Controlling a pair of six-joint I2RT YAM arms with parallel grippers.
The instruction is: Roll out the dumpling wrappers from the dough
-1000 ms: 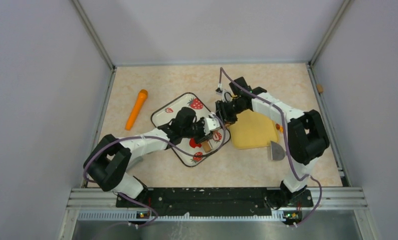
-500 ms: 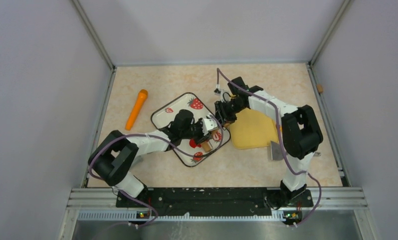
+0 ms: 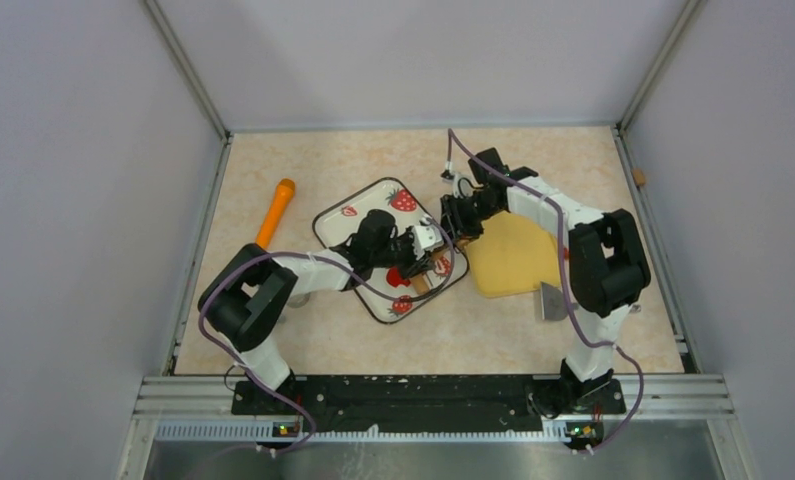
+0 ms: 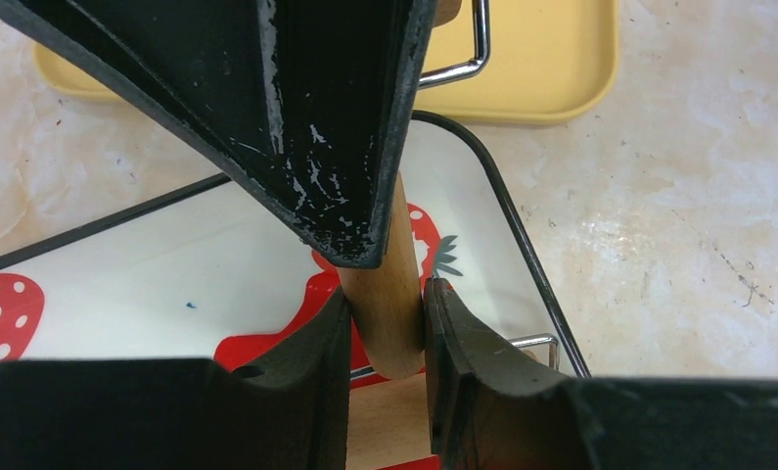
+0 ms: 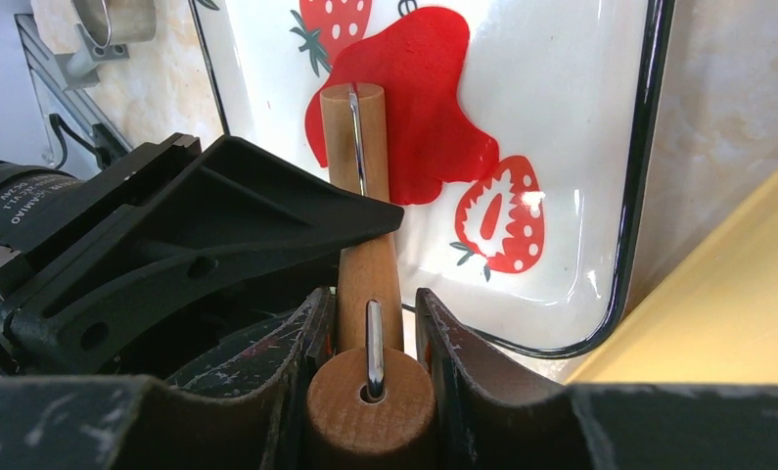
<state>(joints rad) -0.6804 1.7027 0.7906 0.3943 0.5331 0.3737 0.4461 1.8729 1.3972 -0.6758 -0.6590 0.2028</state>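
Since a second ago the strawberry tray had slid a little toward the far right of the worktop. The left arm's elbow had swung in toward the centre, and both grippers had stayed on the wooden roller.

Left gripper: clamped narrow on the roller's wooden shaft, with both fingers pressed against the wood. It sat low over the tray's right half.

Right gripper: also closed on the roller, pinching it at the end where the wire bail enters the wood. It came in from the far right, nose to nose with the left gripper.

The dough lay in the tray as a flat, irregular red blob. It was partly under the far end of the roller, beside a printed strawberry, and I could not see its full outline in any view.

The tray sat skewed on the worktop, its right corner just beside the yellow board. I couldn't tell whether they touched.

An orange carrot-shaped piece lay left of the tray, clear of it. A grey scraper lay at the board's near-right corner.
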